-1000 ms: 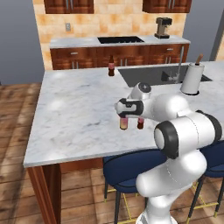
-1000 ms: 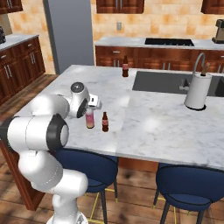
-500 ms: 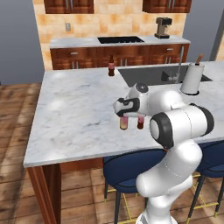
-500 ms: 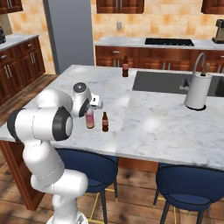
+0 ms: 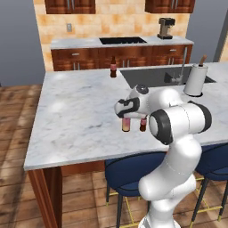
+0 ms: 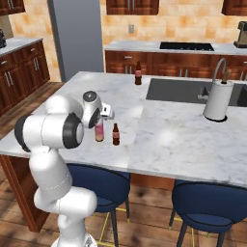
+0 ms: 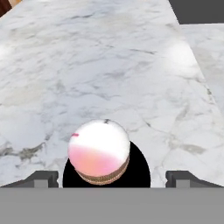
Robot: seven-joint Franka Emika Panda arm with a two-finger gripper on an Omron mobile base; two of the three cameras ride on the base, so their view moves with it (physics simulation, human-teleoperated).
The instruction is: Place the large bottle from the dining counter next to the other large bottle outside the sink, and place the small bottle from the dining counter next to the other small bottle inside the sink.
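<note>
The arm's big dark-ringed elbow joint has swung further toward the dining counter (image 5: 75, 111) than it was a second ago, while the hand has barely shifted above the two bottles near the counter's front edge. The room around it is a kitchen with reddish wood cabinets, a tan tiled wall, a black stovetop (image 5: 122, 40) on the back counter and dark blue stools (image 6: 200, 205) tucked under the white, grey-veined marble. The dark sink (image 6: 181, 90) is set into the far side of the island, with a metal faucet (image 6: 217, 72) and a white paper towel roll (image 6: 216, 100) beside it. The tall dark bottle (image 5: 113, 67) stands on the marble just outside the sink's corner. The gripper (image 7: 111, 177) hangs directly over the pink-and-white large bottle (image 5: 126, 124), fingers (image 7: 41, 178) spread wide to either side of it and apparently not touching, though the hand hides the bottle's neck in the base views. The small brown bottle (image 6: 116, 135) stands upright just beside it, apart.
</note>
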